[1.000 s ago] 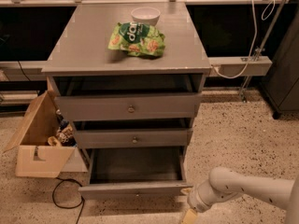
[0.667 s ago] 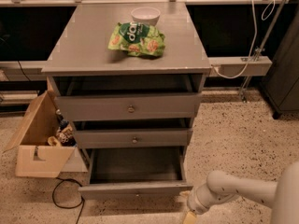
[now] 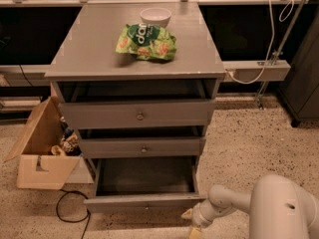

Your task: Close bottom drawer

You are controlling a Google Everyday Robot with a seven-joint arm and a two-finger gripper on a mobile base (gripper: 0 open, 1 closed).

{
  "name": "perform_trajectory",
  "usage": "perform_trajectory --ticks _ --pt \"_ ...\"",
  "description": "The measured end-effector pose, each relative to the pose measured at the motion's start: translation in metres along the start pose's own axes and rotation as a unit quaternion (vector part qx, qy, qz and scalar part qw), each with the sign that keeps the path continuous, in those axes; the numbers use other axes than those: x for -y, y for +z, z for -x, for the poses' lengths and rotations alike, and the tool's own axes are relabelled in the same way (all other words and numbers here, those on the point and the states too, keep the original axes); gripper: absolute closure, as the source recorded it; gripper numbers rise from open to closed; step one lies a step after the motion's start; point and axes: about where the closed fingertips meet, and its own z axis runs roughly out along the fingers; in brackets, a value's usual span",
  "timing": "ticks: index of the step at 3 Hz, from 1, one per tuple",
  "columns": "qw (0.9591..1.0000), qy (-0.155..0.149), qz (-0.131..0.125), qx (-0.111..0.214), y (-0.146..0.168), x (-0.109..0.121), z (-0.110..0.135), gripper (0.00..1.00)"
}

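Leftward our arm has crept, bringing the jaws, parted and holding nothing, just beside the right end of the bottom drawer, which stands pulled out below the desk's front edge. We judge the push not yet begun.

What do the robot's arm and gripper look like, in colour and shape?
The arm is smooth and cream-white, with a bulky rounded shell narrowing into a slimmer wrist. The gripper, low by the right front corner of the bottom drawer, has two pale yellow jaws. No cables show on it.
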Motion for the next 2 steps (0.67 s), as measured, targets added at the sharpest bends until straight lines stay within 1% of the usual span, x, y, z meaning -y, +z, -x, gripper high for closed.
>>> perform_trajectory --ticks 1,2 --pt "0.9977 -0.048 -0.041 0.023 0.005 0.024 0.011 0.46" --pt "0.9892 -0.077 -0.111 0.057 -0.005 0.048 0.033 0.70"
